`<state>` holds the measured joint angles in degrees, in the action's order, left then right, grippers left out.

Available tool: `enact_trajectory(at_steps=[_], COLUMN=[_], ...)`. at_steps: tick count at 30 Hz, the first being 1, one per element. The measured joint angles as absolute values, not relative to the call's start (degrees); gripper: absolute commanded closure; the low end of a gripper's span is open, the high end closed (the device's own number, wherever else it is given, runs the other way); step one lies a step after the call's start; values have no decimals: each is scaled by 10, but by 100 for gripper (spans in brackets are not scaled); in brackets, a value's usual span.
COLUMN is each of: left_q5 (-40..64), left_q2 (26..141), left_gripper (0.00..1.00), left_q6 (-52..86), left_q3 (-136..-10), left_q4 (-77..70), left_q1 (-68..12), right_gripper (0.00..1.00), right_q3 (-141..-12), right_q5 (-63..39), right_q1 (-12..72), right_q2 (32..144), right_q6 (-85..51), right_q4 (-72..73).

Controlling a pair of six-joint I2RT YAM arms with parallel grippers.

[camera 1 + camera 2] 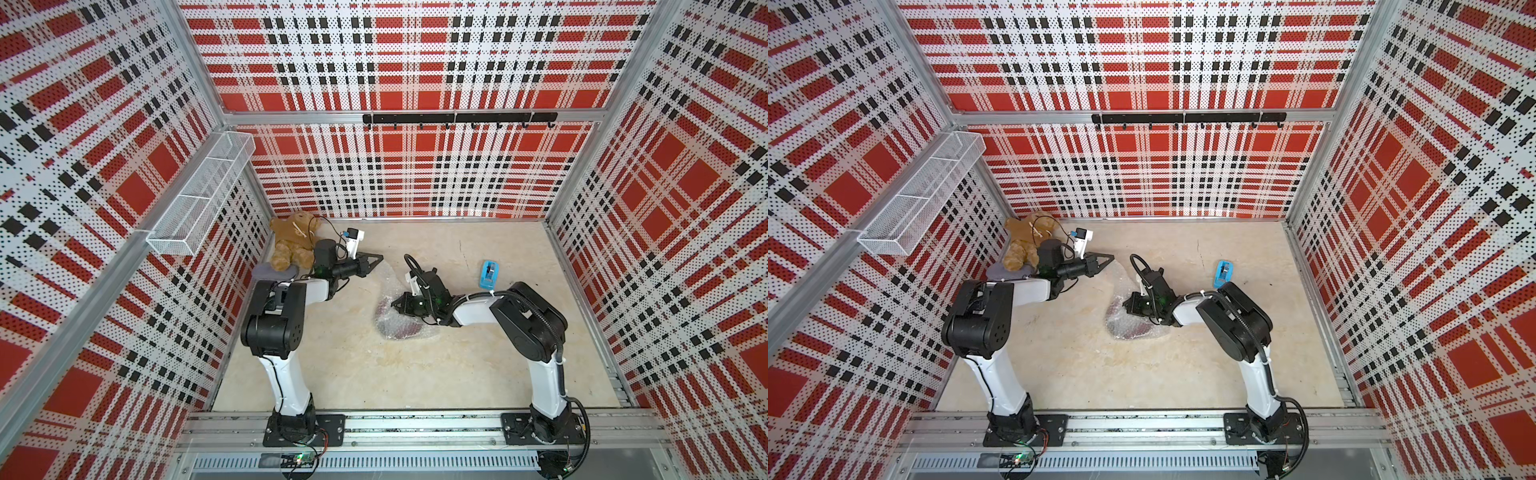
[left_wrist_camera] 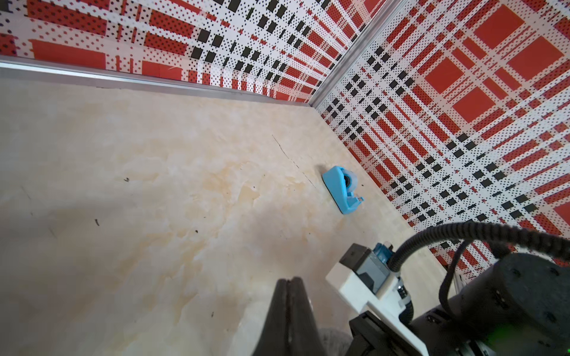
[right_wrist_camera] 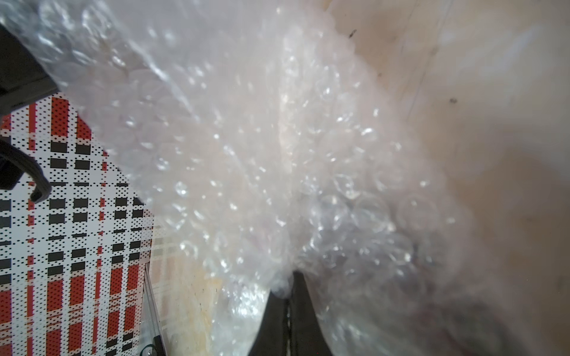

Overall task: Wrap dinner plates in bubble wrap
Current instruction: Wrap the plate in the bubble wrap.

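The bubble wrap (image 1: 386, 286) (image 1: 1121, 282) lies crumpled mid-table, bunched over the dark-red dinner plate (image 1: 401, 329) (image 1: 1133, 329), which shows only dimly through it. My right gripper (image 1: 395, 305) (image 1: 1127, 304) is low over the plate's far edge, shut on a pinch of the bubble wrap (image 3: 246, 138); the pinch is plain in the right wrist view (image 3: 287, 285). My left gripper (image 1: 380, 257) (image 1: 1112, 257) holds the wrap's far end up off the table. In the left wrist view its jaws (image 2: 290, 281) are pressed together with the wrap between them hardly seen.
A blue tape dispenser (image 1: 489, 274) (image 1: 1224, 274) (image 2: 340, 189) sits to the right of the wrap. A brown teddy bear (image 1: 293, 245) and a grey cloth (image 1: 274, 272) occupy the far-left corner. A white mesh basket (image 1: 199, 195) hangs on the left wall, a black hook rail (image 1: 457, 118) on the back wall.
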<state>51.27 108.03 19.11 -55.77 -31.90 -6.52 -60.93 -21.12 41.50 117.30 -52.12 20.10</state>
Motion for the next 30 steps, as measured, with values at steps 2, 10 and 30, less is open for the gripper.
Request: enact_trajectory(at_steps=[2,10,30], left_q5=[507,436,288], left_q2=[1063,955,771], left_gripper=[100,100,100], left_q6=[190,186,331], left_q3=[-539,-427,-169], left_q4=[-313,-314,-457], left_q1=[-70,-195,-271], right_gripper=[100,100,100], right_q3=[-608,-599,-567], right_q5=[-211,-211,-216], right_q1=[415,415,414], right_q2=[1172,1169,1162], right_q6=[-521,-526,-556], right_q4=[201,209,252])
